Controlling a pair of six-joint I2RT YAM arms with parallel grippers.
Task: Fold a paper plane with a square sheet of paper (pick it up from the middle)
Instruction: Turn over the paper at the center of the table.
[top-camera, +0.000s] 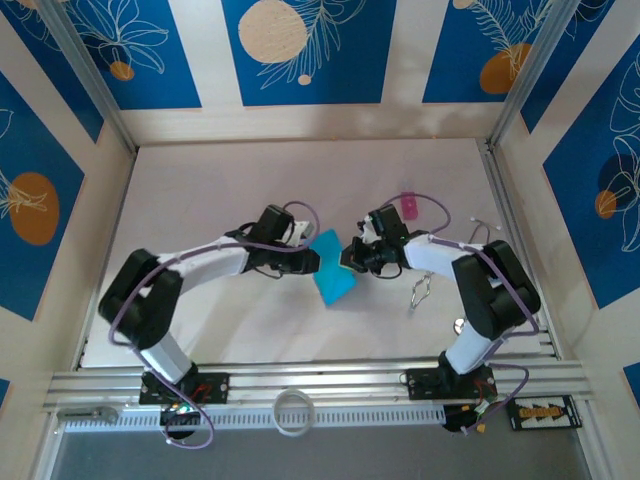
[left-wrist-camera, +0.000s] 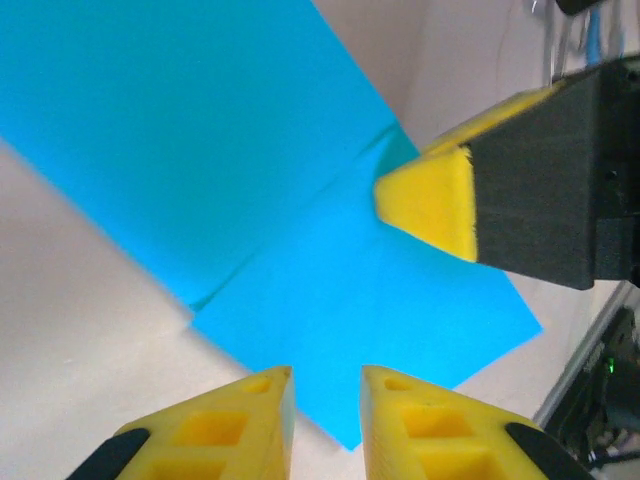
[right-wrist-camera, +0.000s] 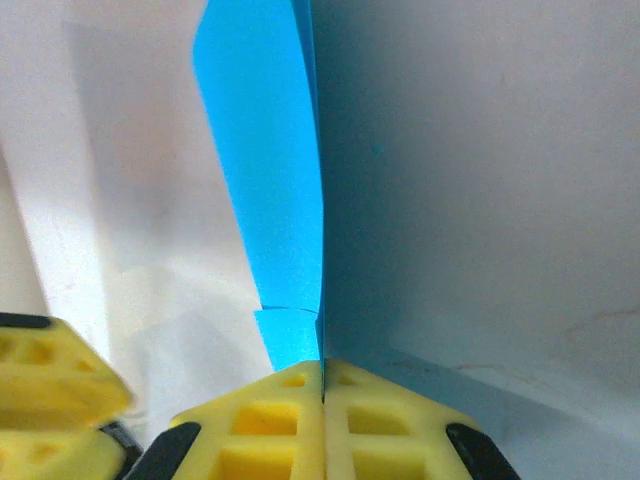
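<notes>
right gripper (right-wrist-camera: 322, 372): clamped shut on one edge of the square sheet of paper (top-camera: 332, 272) | left gripper (left-wrist-camera: 325, 402): narrow gap, at sheet's left corner | sheet: creased, mid-table (top-camera: 250, 180), between both grippers

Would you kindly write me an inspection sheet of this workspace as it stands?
Surface: pale, flat table.
Job's things: creased cyan sheet of paper, between the two arms.
Clutter: pink object and metal clip on the right; white ring at the near rail.
Grippers: right gripper shut on the sheet's edge; left gripper with fingers apart, at the sheet's corner.
Cables: purple cables loop along both arms.
Surroundings: blue leaf-patterned panels on the walls.
</notes>
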